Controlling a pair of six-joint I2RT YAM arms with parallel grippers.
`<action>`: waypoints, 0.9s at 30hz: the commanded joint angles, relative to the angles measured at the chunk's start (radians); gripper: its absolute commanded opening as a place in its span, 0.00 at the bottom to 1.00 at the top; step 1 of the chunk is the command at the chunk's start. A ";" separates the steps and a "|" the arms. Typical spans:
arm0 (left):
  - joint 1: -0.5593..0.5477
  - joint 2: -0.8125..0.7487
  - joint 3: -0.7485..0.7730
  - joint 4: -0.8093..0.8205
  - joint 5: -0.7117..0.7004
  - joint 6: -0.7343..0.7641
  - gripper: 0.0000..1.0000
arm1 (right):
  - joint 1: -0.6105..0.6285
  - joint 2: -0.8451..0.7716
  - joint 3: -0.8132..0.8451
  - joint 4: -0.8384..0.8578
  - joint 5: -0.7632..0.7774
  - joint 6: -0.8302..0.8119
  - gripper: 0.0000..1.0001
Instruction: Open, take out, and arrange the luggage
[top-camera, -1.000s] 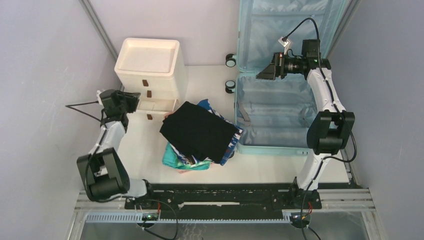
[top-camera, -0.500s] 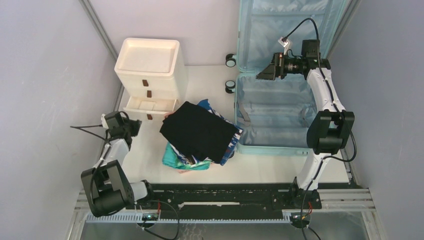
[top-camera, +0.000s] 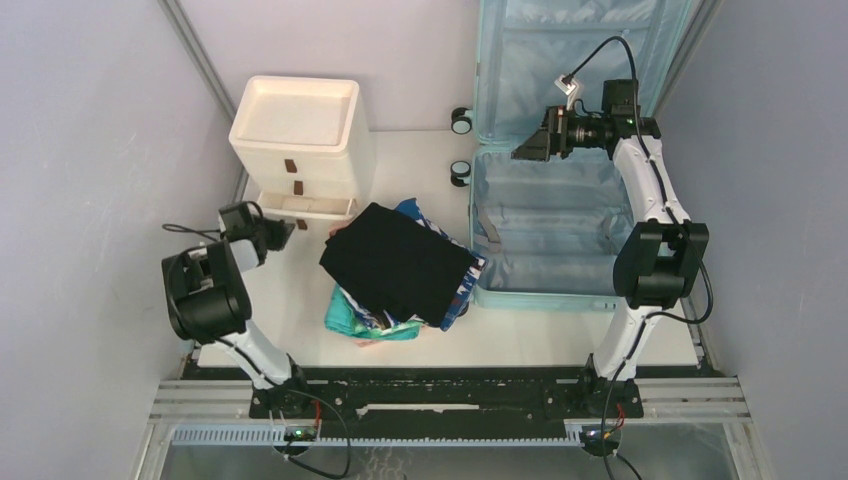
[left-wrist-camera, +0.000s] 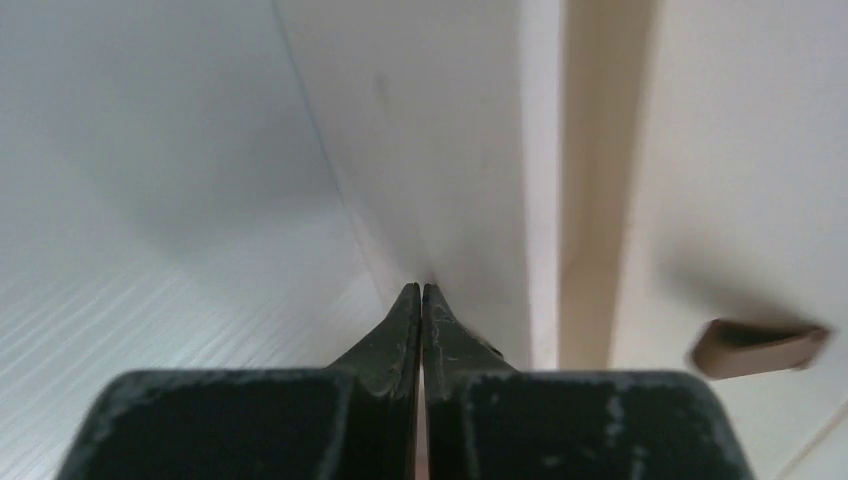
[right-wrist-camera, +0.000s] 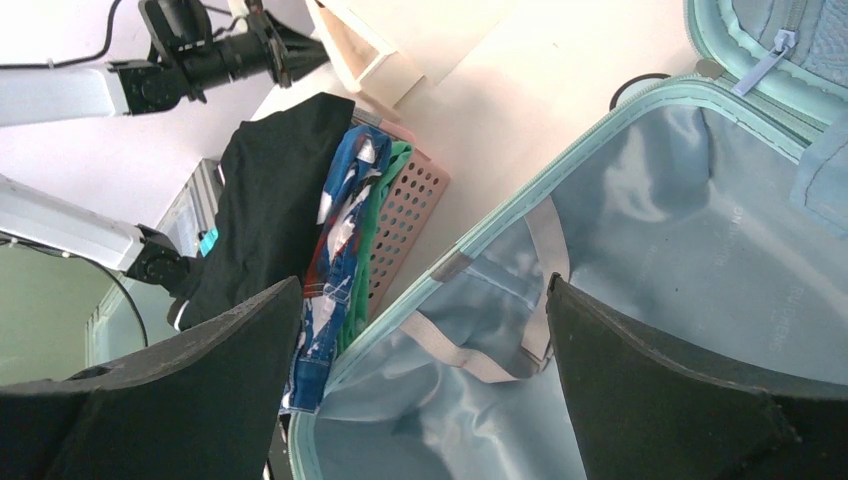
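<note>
– Grey walls close in a white table (top-camera: 300, 310). How does the left arm (top-camera: 205, 295) sit?

– Folded tight, elbow near the table's left edge, forearm running up and the wrist turned right. The left gripper (top-camera: 278, 234) points at the lower front of the white three-drawer box (top-camera: 300, 130), its jaws pressed together on nothing. The wrist view shows the tips (left-wrist-camera: 421, 292) just short of the box wall, a brown drawer handle (left-wrist-camera: 760, 345) off to the right.

– And a second ago?

– That arm was stretched up beside the box with its jaws partly apart. It has since pulled back, bent, and shut. The right arm (top-camera: 655, 250) has not moved.

– Where is the luggage (top-camera: 545, 225)?

– On the right half of the table, well apart from the left gripper. Its base lies flat, its lid stands against the back wall, and the blue lining is exposed. Between them a black garment (top-camera: 400, 262) tops a heap of clothes in a pink perforated basket (right-wrist-camera: 410, 210).

– The right gripper (top-camera: 525, 148)?

– Hanging over the far part of the base, near the hinge, with its fingers (right-wrist-camera: 680, 400) spread wide and holding nothing.
</note>
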 joint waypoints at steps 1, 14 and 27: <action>-0.036 0.064 0.171 0.172 0.055 -0.071 0.07 | 0.002 -0.024 0.027 -0.008 0.010 -0.040 1.00; -0.020 0.043 0.157 0.286 0.098 -0.103 0.19 | -0.065 -0.037 0.066 -0.086 0.034 -0.123 1.00; 0.024 -0.502 0.338 -0.301 0.032 0.362 0.38 | -0.157 -0.129 0.153 -0.297 0.344 -0.511 1.00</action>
